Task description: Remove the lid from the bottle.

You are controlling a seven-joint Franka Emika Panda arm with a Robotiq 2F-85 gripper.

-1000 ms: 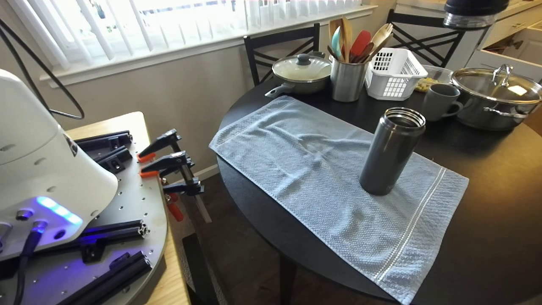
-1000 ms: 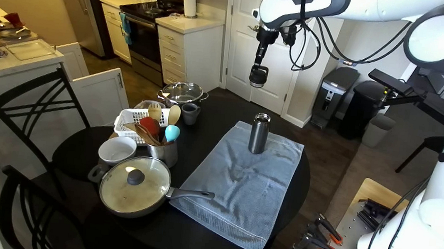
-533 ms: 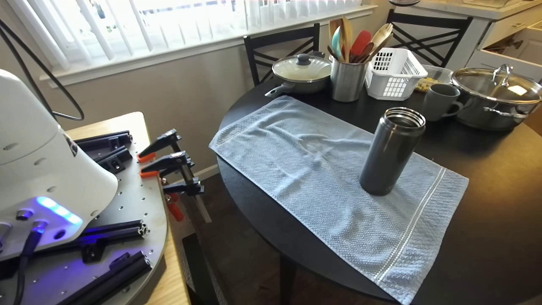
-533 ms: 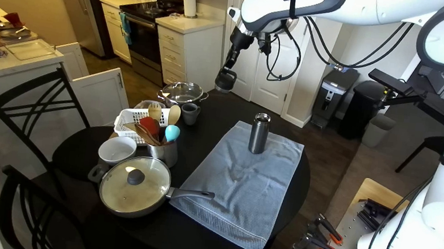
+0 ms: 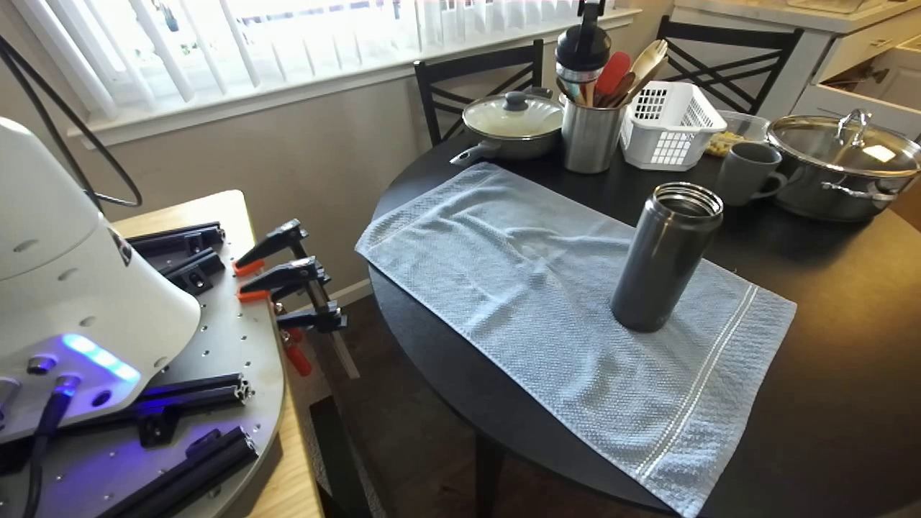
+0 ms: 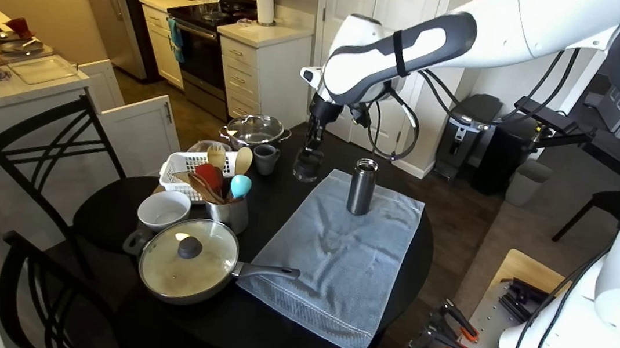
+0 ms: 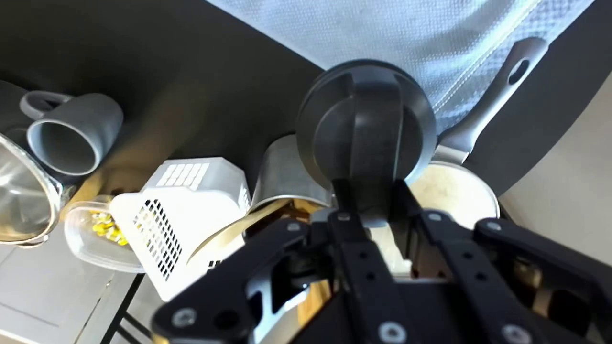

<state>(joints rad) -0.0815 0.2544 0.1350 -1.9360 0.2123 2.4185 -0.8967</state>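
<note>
The bottle, a tall dark grey flask, stands upright on a blue-grey towel in both exterior views (image 5: 665, 262) (image 6: 362, 190). Its threaded mouth is uncovered. The bottle is out of the wrist view. The lid, a black rounded cap with a raised top grip and a clear lower rim, is in my gripper (image 7: 369, 193). The lid shows in the wrist view (image 7: 330, 131) and in both exterior views (image 5: 579, 54) (image 6: 307, 168). My gripper's fingers are shut on the lid's top grip. The lid hangs apart from the bottle, above the dark table between the mug and the towel.
A utensil holder (image 6: 232, 215), white basket (image 6: 175, 169), grey mug (image 6: 265, 160), steel pot (image 6: 235, 139) and bowl (image 6: 157, 212) stand around the table's far part. A lidded pan (image 6: 187, 277) has its handle over the towel (image 6: 327, 281). Chairs (image 6: 63, 160) stand beside the table.
My gripper has carried the lid away from near the bottle's side, past the towel, and lowered it toward the table near the mug. The bottle and towel have not moved.
</note>
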